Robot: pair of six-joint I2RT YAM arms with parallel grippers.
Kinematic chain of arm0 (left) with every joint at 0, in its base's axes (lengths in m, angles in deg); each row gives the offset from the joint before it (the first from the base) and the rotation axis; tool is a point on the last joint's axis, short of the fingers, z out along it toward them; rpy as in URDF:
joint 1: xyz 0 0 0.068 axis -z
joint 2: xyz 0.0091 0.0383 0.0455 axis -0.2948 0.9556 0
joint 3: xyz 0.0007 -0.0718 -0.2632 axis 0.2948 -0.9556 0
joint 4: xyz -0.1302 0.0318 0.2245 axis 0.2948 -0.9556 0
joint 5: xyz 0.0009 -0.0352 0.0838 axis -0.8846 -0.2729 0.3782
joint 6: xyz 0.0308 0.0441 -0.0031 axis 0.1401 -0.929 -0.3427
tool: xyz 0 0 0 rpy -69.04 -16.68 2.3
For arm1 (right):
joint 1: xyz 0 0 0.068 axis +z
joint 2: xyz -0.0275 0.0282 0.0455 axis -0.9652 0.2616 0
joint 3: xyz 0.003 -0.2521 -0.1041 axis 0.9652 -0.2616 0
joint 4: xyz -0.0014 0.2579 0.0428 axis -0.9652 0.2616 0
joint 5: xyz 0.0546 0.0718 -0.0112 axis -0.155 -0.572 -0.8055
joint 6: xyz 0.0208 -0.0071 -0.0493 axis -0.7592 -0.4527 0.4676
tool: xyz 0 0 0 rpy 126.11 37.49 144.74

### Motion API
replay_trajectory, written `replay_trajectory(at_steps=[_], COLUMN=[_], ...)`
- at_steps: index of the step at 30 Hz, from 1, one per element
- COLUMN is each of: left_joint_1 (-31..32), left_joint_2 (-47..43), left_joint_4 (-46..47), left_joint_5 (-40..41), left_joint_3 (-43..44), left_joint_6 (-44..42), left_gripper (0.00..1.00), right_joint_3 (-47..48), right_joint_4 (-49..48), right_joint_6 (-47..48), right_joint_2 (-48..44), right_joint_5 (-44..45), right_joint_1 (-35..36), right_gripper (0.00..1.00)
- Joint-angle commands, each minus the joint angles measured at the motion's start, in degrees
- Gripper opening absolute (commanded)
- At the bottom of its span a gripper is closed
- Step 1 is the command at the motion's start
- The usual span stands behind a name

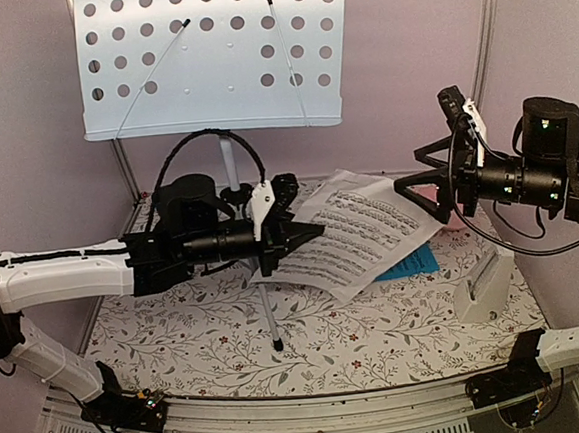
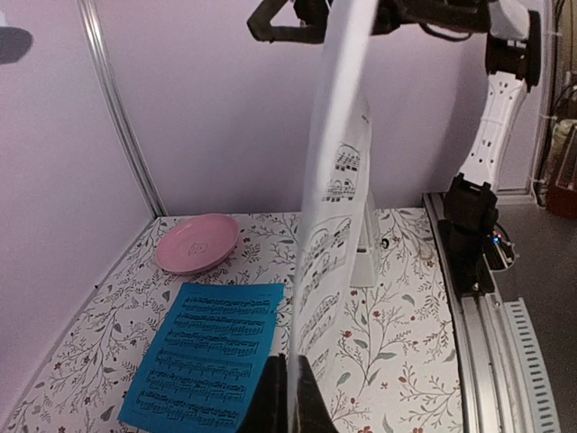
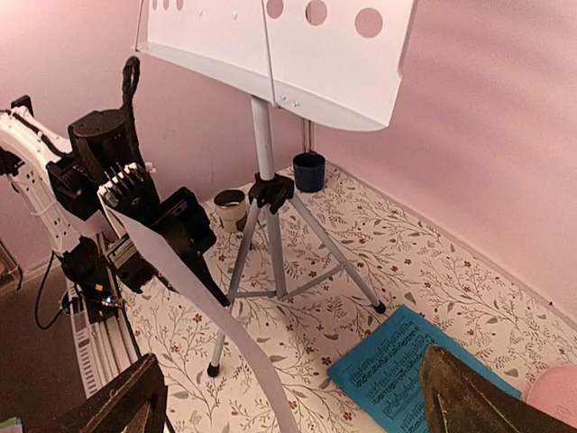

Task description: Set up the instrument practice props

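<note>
left gripper [image 1: 314, 233]: clamped tight on one edge of the white music sheet [image 1: 356, 233]; fingertips [image 2: 311, 410] met on the paper in the left wrist view.
right gripper [image 1: 421, 171]: spread wide, gripped nothing; sat at the sheet's opposite edge with that edge between the jaws; could not tell whether paper touched a finger.
white music sheet: hung in the air between both grippers, printed side up and bowed in the top view; edge-on from the left wrist, rising from the fingertips toward the right gripper; well apart from the tray.
blue music sheet [image 1: 414, 264]: lay flat on the floral table cover [image 1: 179, 336], right of centre, partly hidden under the white sheet in the top view.
metronome [image 1: 484, 286]: white pyramid, stood on the cover just right of the blue sheet, near the right arm.
music stand [image 1: 231, 171]: tripod feet planted on the cover, back centre-left, behind the left gripper.
tray [image 1: 211, 52]: perforated, on top of the pole, tilted, face toward the arms.
pink plate [image 2: 196, 244]: sat on the cover by the back wall, just beyond the blue sheet, not touching it.
cups: dark blue cup [image 3: 308, 171] and second cup [image 3: 231, 209] stood behind the tripod legs, near the wall.
</note>
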Motion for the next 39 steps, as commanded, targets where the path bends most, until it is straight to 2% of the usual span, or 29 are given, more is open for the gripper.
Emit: replay_trajectory(at_steps=[1,7,16,23,25,29,32,33,34,36,39], left_joint_1=[-2.51,-4.16,-5.54,-6.15,-6.24,-6.33,-6.22,-6.30,-6.26,-6.19,-6.09], left_joint_2=[-5.51,-11.10,-14.13,-14.50,-13.96,-12.61,-11.95,-11.89,-12.09,-13.18,-17.20], left_joint_4=[12.23,17.37,23.35,25.51,27.06,29.23,28.95,28.46,28.32,29.23,31.71], left_joint_5=[-4.98,-7.21,-11.55,-12.10,-12.06,-12.40,-11.32,-10.86,-10.16,-7.45,-1.42], left_joint_3=[-5.73,-9.82,-12.13,-11.45,-11.65,-11.62,-11.35,-11.28,-11.64,-13.80,-19.39], left_joint_6=[11.40,16.34,21.05,24.31,25.43,27.40,28.14,28.09,28.00,27.99,27.83], left_gripper=[0.00,0.00,0.00,0.00,0.00,0.00,0.00,0.00,0.05,0.35,0.50], right_joint_3=[-3.96,-10.73,-20.78,-21.30,-19.71,-18.36,-17.32,-17.00,-16.77,-16.50,-16.92], right_joint_4=[-11.17,-19.53,-31.07,-39.06,-39.66,-41.68,-42.23,-42.17,-42.14,-41.59,-41.07], right_joint_6=[-6.25,-8.01,-10.84,-10.19,-10.14,-10.64,-11.22,-11.38,-11.64,-12.32,-12.46], right_joint_2=[-0.24,-3.14,-6.65,-2.41,-0.14,2.12,2.97,3.04,2.98,2.28,0.40], right_joint_5=[-0.39,-3.02,-6.26,-19.41,-23.16,-24.42,-23.22,-22.34,-21.05,-17.42,-12.61], right_joint_1=[0.35,-0.98,-2.28,-2.41,-2.42,-2.40,-2.40,-2.42,-2.37,-2.43,-2.41], right_gripper=[0.99,0.99,1.00,0.82,0.75,0.48,0.19,0.04,0.00,0.00,0.00])
